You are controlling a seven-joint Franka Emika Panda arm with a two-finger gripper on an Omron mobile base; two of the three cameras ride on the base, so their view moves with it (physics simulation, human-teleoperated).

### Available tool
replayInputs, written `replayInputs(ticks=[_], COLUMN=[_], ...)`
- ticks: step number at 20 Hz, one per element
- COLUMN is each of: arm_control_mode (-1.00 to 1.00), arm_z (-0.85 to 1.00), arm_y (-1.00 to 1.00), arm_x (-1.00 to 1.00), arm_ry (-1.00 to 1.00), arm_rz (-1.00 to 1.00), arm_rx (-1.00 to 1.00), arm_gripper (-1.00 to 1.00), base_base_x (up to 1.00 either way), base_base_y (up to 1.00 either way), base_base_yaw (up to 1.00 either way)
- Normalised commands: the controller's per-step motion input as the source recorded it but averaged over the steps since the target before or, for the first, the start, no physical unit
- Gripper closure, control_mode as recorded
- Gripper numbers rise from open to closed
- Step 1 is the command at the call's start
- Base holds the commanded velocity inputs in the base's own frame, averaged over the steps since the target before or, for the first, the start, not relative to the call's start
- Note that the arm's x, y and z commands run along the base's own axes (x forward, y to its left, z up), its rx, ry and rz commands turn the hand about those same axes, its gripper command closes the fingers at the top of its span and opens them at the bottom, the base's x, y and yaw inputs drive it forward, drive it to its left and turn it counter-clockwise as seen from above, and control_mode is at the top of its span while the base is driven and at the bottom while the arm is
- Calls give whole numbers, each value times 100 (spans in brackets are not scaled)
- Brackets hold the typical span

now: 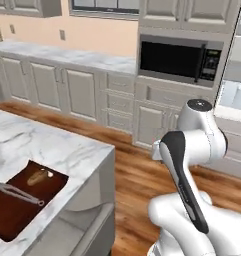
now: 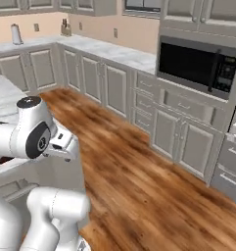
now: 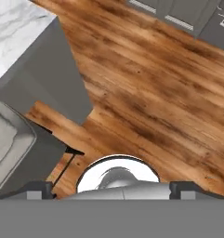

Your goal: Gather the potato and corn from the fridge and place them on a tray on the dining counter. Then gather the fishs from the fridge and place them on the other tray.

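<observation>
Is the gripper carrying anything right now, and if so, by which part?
Nothing is held. In the hand view the gripper has its finger tips set wide apart with mostly wooden floor beyond them.

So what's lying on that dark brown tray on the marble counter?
On the brown tray lies one small tan-brown lump, the potato, beside a pair of metal tongs. No corn shows there. The tray's left corner is cut off by the picture's edge.

This is a home kitchen. Pale panelled cabinets [image 1: 67,90] run along a peach wall under a marbled worktop [image 1: 67,56], with a built-in black microwave [image 1: 179,60]. A marbled island [image 1: 47,150] stands on the wood-plank floor [image 2: 139,186].
</observation>
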Motion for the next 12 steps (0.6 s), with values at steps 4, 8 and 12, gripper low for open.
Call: replayInputs(ticks=[4,8,12], arm_control_mode=[100,100,100], arm_z=[0,0,0], arm_y=[0,0,0], arm_x=[0,0,0], arm_ry=[0,0,0], arm_rz=[0,0,0], arm_rx=[0,0,0], arm_gripper=[-100,-100,-100], base_base_x=[0,7,44], base_base_y=[-16,-48,-69], base_base_yaw=[-96,-85,-63])
